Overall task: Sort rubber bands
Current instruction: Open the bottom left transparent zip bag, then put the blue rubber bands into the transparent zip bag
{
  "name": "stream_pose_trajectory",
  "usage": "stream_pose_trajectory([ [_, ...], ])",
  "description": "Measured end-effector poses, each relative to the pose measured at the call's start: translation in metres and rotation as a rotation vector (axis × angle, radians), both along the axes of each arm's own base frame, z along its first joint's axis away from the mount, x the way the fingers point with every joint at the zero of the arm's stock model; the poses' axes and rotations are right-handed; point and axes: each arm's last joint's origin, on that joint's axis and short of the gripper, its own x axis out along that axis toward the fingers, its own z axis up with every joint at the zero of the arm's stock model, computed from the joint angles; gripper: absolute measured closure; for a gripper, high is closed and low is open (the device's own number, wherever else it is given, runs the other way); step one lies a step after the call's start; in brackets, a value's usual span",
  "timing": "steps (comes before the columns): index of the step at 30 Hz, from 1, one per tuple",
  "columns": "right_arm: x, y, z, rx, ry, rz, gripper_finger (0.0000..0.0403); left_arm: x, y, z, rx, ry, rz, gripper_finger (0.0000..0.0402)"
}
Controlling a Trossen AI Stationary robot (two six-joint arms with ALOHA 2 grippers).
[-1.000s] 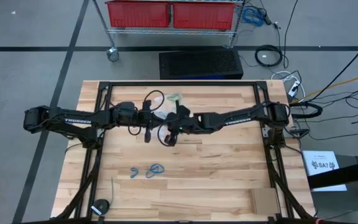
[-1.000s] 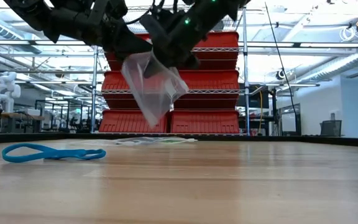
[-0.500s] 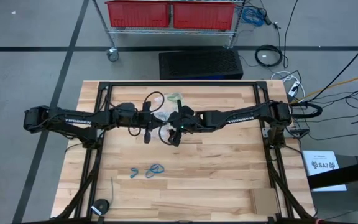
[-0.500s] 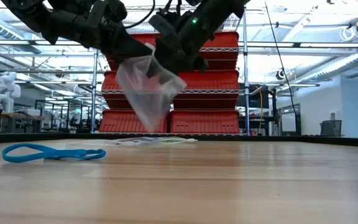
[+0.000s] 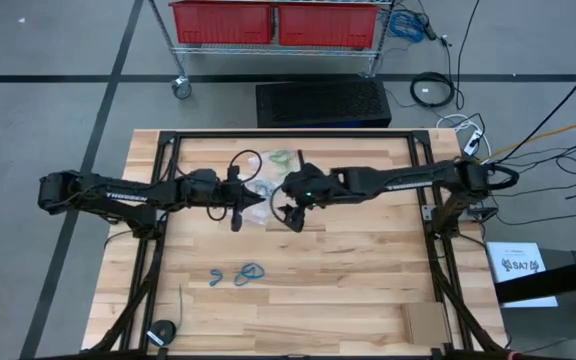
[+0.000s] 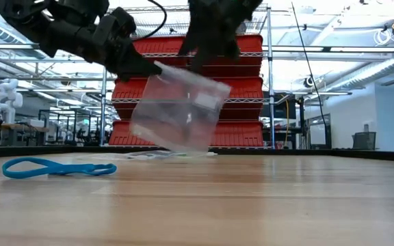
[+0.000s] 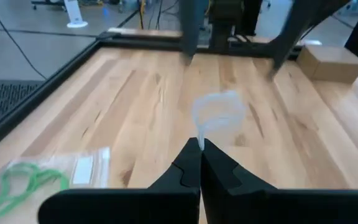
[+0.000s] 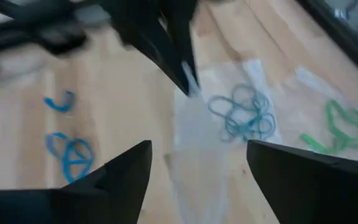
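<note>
A clear plastic zip bag (image 6: 178, 109) hangs in the air over the middle of the table, and my left gripper (image 7: 199, 146) is shut on it. My right gripper (image 8: 197, 180) stands open just above and to the right of the bag (image 8: 194, 134), with nothing between its fingers. On the table below lie a flat bag of teal rubber bands (image 8: 244, 112) and a bag of green rubber bands (image 8: 340, 127) (image 5: 281, 157), which also shows far of the grippers. Loose bright blue rubber bands (image 5: 238, 275) lie nearer the front left. My left gripper pinches the bag's upper corner (image 7: 201, 135) between its two shut fingers. They come almost level from the table's left. The bag hangs below and beyond the fingertips, spread open and clear of the table (image 6: 176, 147).
Black frame rails (image 5: 158, 250) run along the table's sides. A black puck (image 5: 161, 333) sits at the near left and a cardboard box (image 5: 428, 322) at the near right. A rack of red bins (image 6: 183, 130) stands beyond the far edge.
My right gripper has opened, let go of the bag, and drawn up and a little toward the table's right edge. The bag, crumpled between both grippers before, has swung down and spread out. It now hangs from my left gripper alone.
</note>
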Motion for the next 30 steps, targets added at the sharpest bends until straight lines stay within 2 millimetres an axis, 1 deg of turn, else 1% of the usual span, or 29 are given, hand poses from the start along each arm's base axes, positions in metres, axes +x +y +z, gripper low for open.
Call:
stream_pose_trajectory([
  [2,-0.007,0.006,0.013,-0.002,-0.033,0.018,0.0146,-0.002,0.001,-0.004,0.0,0.009,0.008,0.0402],
  [5,-0.013,0.018,0.021,-0.006,-0.052,0.064,0.0146,-0.005,0.003,-0.01,0.003,0.029,0.041,0.0402],
  [7,-0.012,0.03,0.019,0.016,-0.048,0.117,0.0147,-0.007,0.005,-0.013,0.005,0.037,0.059,0.0402],
  [9,-0.004,0.045,0.011,0.042,-0.056,0.156,0.0147,-0.008,0.005,-0.012,0.006,0.027,0.064,0.0402],
  [12,0.011,0.068,-0.013,0.067,-0.037,0.19,0.0147,-0.01,0.005,-0.008,0.01,-0.007,0.056,0.0402],
  [15,0.028,0.086,-0.043,0.105,-0.021,0.189,0.0147,-0.016,0.003,-0.005,0.013,-0.033,0.052,0.0402],
  [19,0.049,0.102,-0.092,0.155,0.008,0.162,0.0147,-0.029,0.001,-0.005,0.017,-0.061,0.052,0.0402],
  [22,0.061,0.109,-0.119,0.186,-0.014,0.148,0.0147,-0.037,-0.001,-0.006,0.008,-0.085,0.054,0.0402],
  [25,0.069,0.111,-0.141,0.214,-0.028,0.122,0.0149,-0.043,-0.003,-0.006,-0.003,-0.104,0.054,0.0402],
  [27,0.073,0.111,-0.156,0.225,-0.021,0.091,0.0156,-0.046,-0.003,-0.008,-0.003,-0.108,0.054,0.0402],
  [30,0.074,0.111,-0.172,0.229,0.006,0.043,0.0177,-0.049,-0.004,-0.009,-0.018,-0.112,0.057,0.0402],
])
